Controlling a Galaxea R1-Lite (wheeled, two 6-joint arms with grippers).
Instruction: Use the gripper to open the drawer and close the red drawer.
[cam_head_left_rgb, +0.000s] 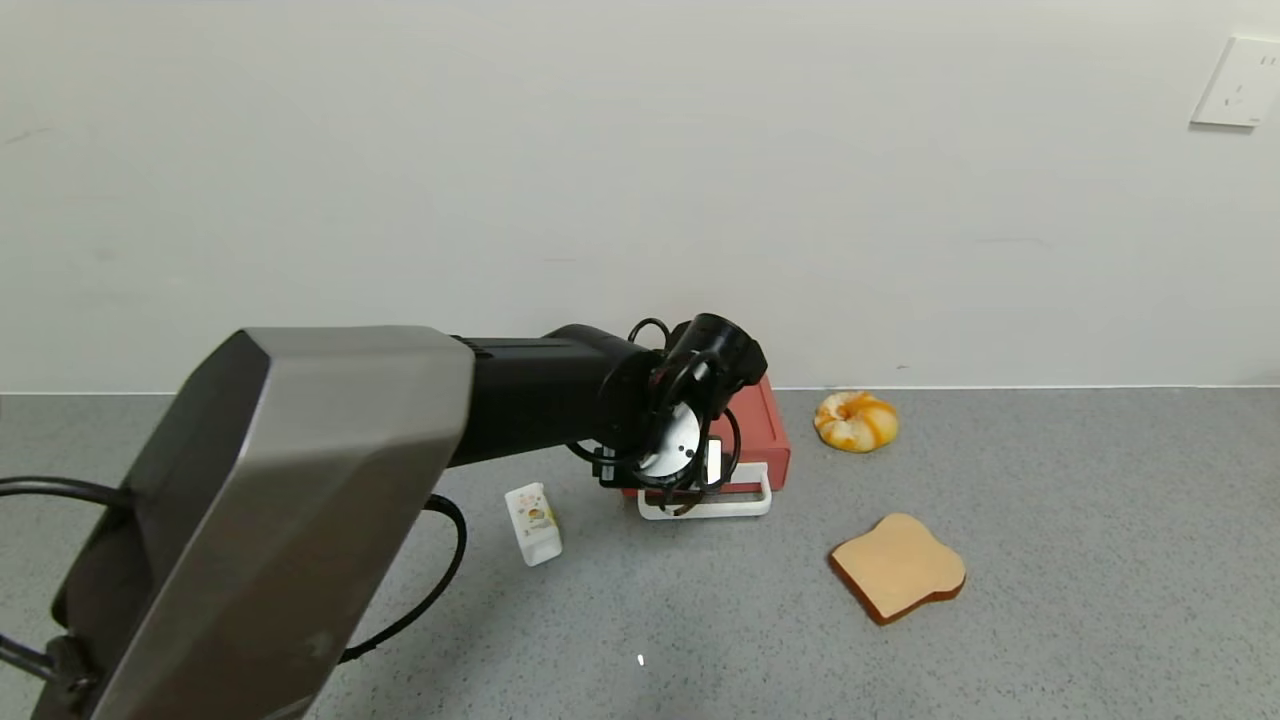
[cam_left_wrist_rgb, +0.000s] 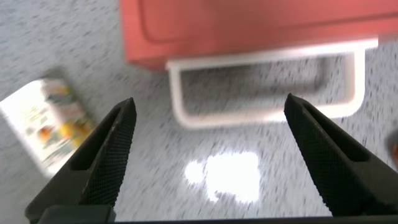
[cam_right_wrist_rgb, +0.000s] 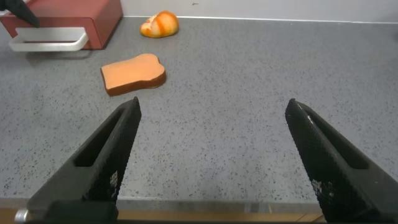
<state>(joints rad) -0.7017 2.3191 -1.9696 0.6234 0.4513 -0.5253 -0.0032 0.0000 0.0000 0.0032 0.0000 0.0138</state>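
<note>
The salmon-red drawer (cam_head_left_rgb: 763, 425) stands near the back wall, its white loop handle (cam_head_left_rgb: 712, 506) facing forward. My left gripper (cam_head_left_rgb: 690, 492) hangs over the handle, partly hiding the box. In the left wrist view the gripper (cam_left_wrist_rgb: 208, 109) is open, its two dark fingers (cam_left_wrist_rgb: 106, 155) spread wide just short of the handle (cam_left_wrist_rgb: 267, 115), with the red drawer front (cam_left_wrist_rgb: 249, 28) beyond; nothing is held. My right gripper (cam_right_wrist_rgb: 211, 112) is open and empty low over the counter's near edge, out of the head view. The drawer (cam_right_wrist_rgb: 62, 18) and handle (cam_right_wrist_rgb: 46, 42) show far off in its view.
A small white carton (cam_head_left_rgb: 533, 522) lies left of the drawer, also in the left wrist view (cam_left_wrist_rgb: 46, 121). A toast slice (cam_head_left_rgb: 897, 566) lies to the front right and a glazed bun (cam_head_left_rgb: 856, 420) beside the drawer's right. Grey speckled counter (cam_head_left_rgb: 1100, 560) spreads to the right.
</note>
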